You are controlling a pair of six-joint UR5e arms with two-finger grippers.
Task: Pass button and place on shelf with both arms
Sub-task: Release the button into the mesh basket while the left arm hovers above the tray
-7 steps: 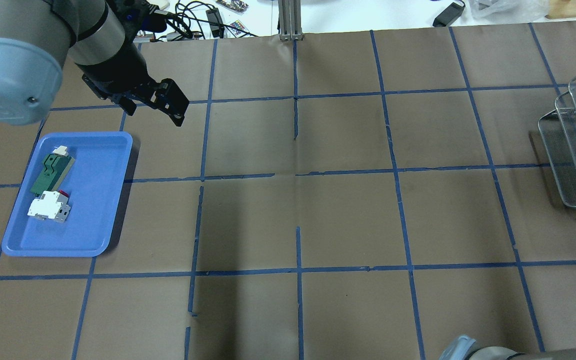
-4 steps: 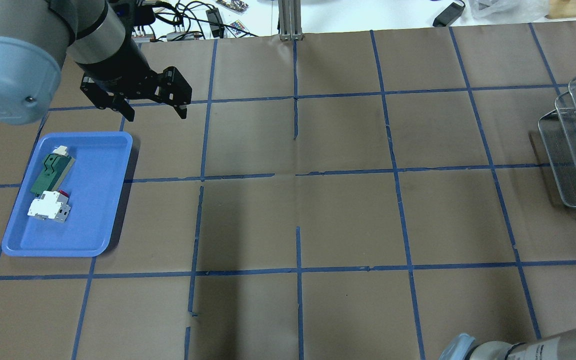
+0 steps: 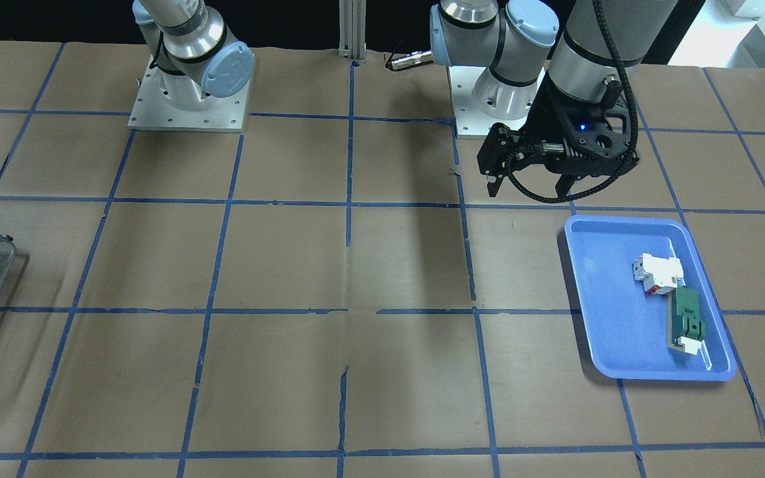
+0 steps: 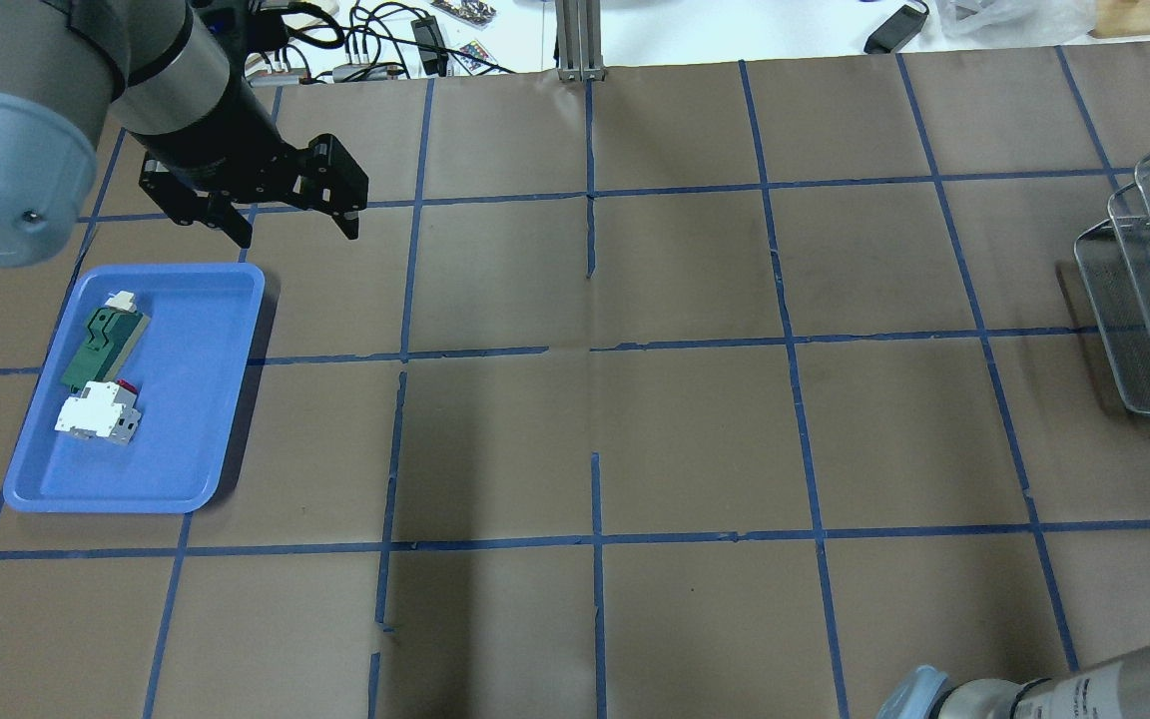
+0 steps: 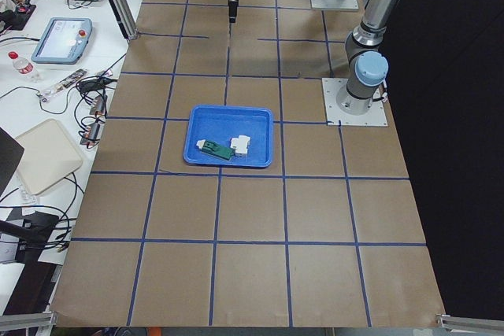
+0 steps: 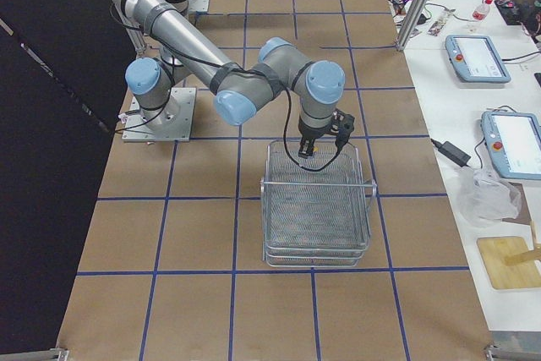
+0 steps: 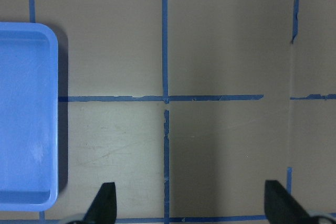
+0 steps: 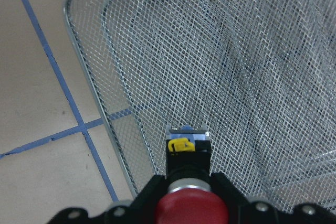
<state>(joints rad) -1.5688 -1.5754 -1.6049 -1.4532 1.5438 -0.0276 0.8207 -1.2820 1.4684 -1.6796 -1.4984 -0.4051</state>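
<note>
Where the front-facing view looks down, the left gripper point(image 3: 526, 191) hangs spread, with the blue tray point(image 3: 605, 318) at its 5 o'clock. Overhead, its 2 fingers point(image 4: 347, 210) gape, the tray at 7 o'clock. Seen from the right wrist, the right gripper point(image 8: 188, 184) pinches the button point(image 8: 191, 205) at 6 o'clock, over the shelf point(image 8: 236, 77).

**Even light from above, soft shadows**

Diffuse light falls from above on the table point(image 4: 675, 429); broad soft shadows darken its middle, and the blue tray point(image 4: 196, 399) casts one along its edge. In the right wrist view the button point(image 8: 192, 211) looks soft, the shelf point(image 8: 252, 77) mesh sharp
</note>
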